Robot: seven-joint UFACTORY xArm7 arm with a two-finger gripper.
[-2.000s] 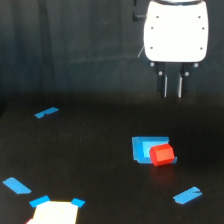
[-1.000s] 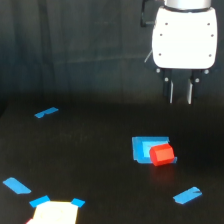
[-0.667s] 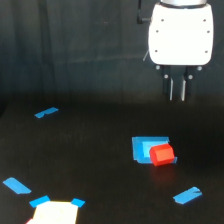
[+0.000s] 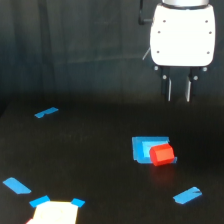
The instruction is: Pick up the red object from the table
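Dark curtain-like backdrop [image 4: 75, 45], dim light

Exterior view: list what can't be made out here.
- Red object: exact shape blurred; whether it rests on or beside the blue square piece is unclear.
- Arm above the gripper: cut off by the top edge.
- Pale patch: cut off by the bottom edge.

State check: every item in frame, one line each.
gripper: above the table, fingers apart, holding nothing
red object: on the table, ungrasped, touching the blue square piece
blue square piece: flat on the table, partly covered by the red object
table: black, tape strips on it
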